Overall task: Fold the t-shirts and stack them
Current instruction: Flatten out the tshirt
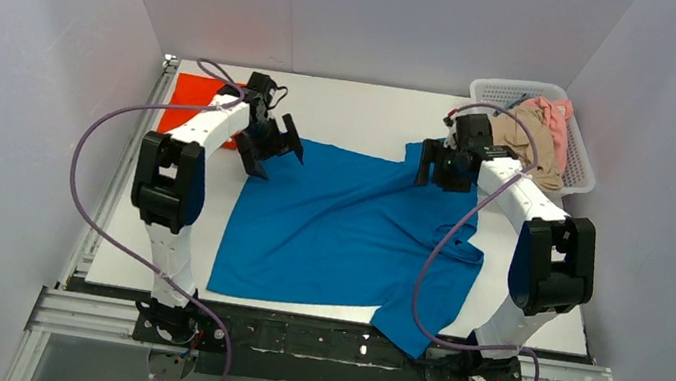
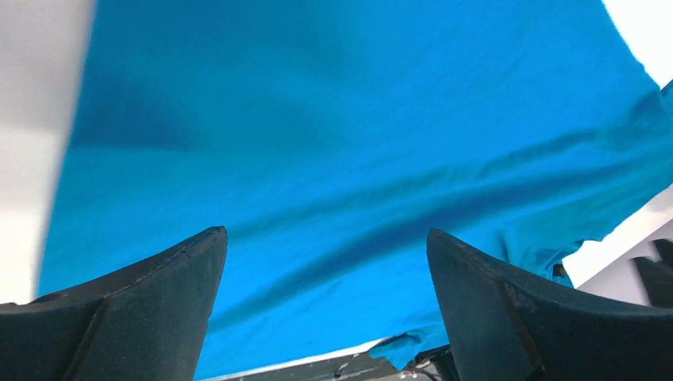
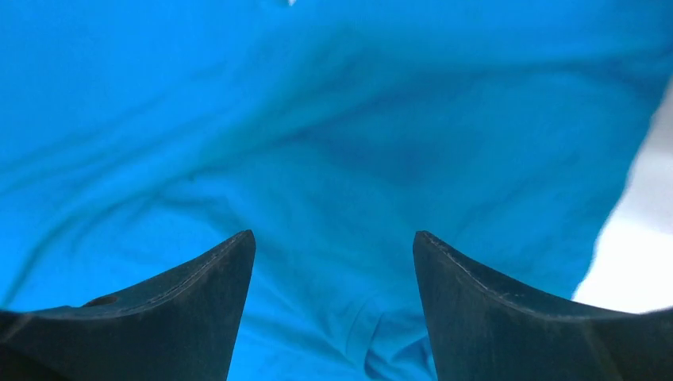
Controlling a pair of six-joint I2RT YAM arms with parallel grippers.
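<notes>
A bright blue t-shirt [image 1: 339, 226] lies spread on the white table, one corner hanging over the near edge. It fills the left wrist view [image 2: 341, 135] and the right wrist view [image 3: 317, 135]. My left gripper [image 1: 274, 153] is open and empty above the shirt's far left corner. My right gripper [image 1: 438, 168] is open and empty above the shirt's far right part. An orange-red t-shirt [image 1: 194, 100] lies flat at the far left, behind the left arm. Beige [image 1: 524, 137] and pink [image 1: 555, 117] shirts lie bunched in the basket.
A white mesh basket [image 1: 576, 160] stands at the far right corner. Grey walls enclose the table on three sides. Purple cables loop from both arms. A black rail [image 1: 331, 343] runs along the near edge.
</notes>
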